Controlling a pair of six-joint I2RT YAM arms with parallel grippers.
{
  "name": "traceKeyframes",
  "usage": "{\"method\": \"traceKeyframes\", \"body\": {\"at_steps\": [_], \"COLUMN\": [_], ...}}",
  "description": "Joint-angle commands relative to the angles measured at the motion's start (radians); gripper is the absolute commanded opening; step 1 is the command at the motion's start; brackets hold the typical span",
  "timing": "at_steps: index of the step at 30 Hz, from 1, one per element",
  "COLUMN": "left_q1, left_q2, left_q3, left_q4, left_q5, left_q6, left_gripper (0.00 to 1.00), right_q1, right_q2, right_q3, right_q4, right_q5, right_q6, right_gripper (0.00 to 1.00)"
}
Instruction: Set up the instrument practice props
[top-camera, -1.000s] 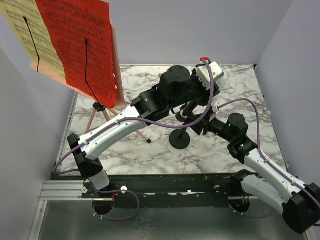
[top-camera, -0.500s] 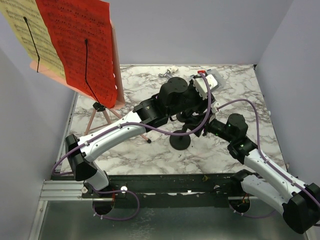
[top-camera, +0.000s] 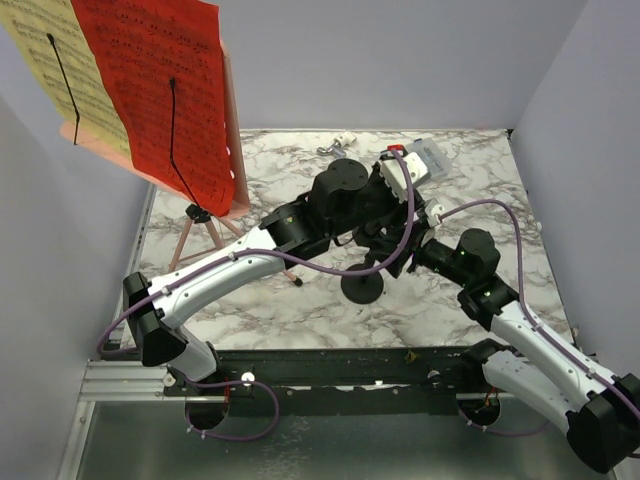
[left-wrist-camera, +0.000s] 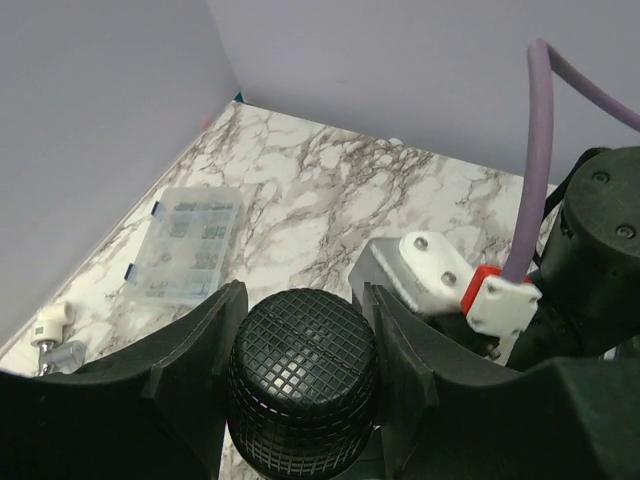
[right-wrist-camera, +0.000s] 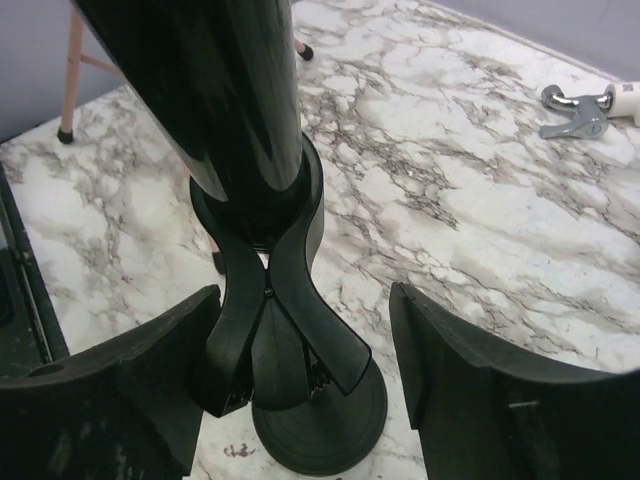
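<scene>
The pink music stand (top-camera: 196, 226) is upright at the left, with a red page (top-camera: 160, 90) and a yellow page (top-camera: 45, 65) on its desk. The black microphone (left-wrist-camera: 303, 380) sits in the spring clip (right-wrist-camera: 275, 310) of its round-based stand (top-camera: 362, 288). My left gripper (left-wrist-camera: 300, 345) is shut on the microphone's mesh head, one finger on each side. My right gripper (right-wrist-camera: 305, 370) is open around the clip. Its left finger is close beside the clip handle and its right finger is well clear. The stand base (right-wrist-camera: 320, 415) rests on the marble table.
A clear compartment box (left-wrist-camera: 185, 243) lies at the back of the table (top-camera: 300, 300) near the wall. Small white and metal bits (right-wrist-camera: 580, 108) lie at the back. A pink tripod leg (right-wrist-camera: 72, 70) stands close to the left of the microphone. Both arms cross mid-table.
My right gripper's jaws have spread apart off the clip. My left arm has shifted slightly left and nearer with the microphone, uncovering the clear box behind it.
</scene>
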Motion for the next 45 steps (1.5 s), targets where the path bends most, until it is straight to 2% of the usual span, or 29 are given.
{"method": "traceKeyframes", "body": {"at_steps": [1, 4, 10, 14, 17, 22, 27, 32, 37, 39, 41, 45], "left_q1": [-0.001, -0.001, -0.001, -0.001, -0.001, -0.001, -0.001, 0.0, -0.007, -0.014, -0.015, -0.013], "left_q2": [-0.031, -0.034, -0.065, -0.107, -0.148, -0.251, -0.416, -0.569, -0.618, -0.62, -0.62, -0.566], "left_q3": [-0.035, -0.04, -0.058, -0.057, -0.067, -0.16, -0.359, -0.546, -0.774, -0.862, -0.946, -1.083], "left_q4": [-0.037, -0.037, -0.041, -0.082, -0.127, -0.179, -0.179, -0.173, -0.067, -0.02, 0.036, 0.232], "left_q5": [-0.006, -0.006, -0.01, -0.006, 0.038, 0.129, 0.161, 0.222, 0.313, 0.222, 0.05, -0.177], "left_q6": [-0.025, -0.035, -0.079, -0.17, -0.252, -0.388, -0.548, -0.665, -0.758, -0.767, -0.774, -0.767], "left_gripper": [0.01, 0.11, 0.6, 0.84, 0.97, 0.99, 0.98, 0.91, 0.83, 0.81, 0.82, 0.94], "right_q1": [-0.003, -0.003, -0.003, -0.002, -0.001, 0.007, 0.013, 0.024, 0.024, 0.025, 0.025, 0.025], "right_q2": [-0.037, -0.021, 0.02, 0.039, 0.054, 0.066, 0.085, 0.077, 0.076, 0.082, 0.079, 0.062], "right_q3": [-0.006, 0.003, 0.026, 0.043, 0.063, 0.077, 0.085, 0.083, 0.083, 0.083, 0.08, 0.073], "right_q4": [0.066, 0.071, 0.076, 0.07, 0.052, 0.035, 0.03, 0.018, 0.018, 0.014, 0.015, 0.015], "right_q5": [-0.017, -0.019, -0.038, -0.031, -0.038, -0.026, -0.019, 0.012, 0.009, 0.01, 0.008, 0.009], "right_q6": [0.023, 0.018, 0.006, -0.009, -0.019, -0.027, -0.027, -0.066, -0.07, -0.069, -0.067, -0.065], "right_gripper": [0.78, 0.8, 0.81, 0.81, 0.81, 0.81, 0.78, 0.6, 0.47, 0.41, 0.38, 0.36]}}
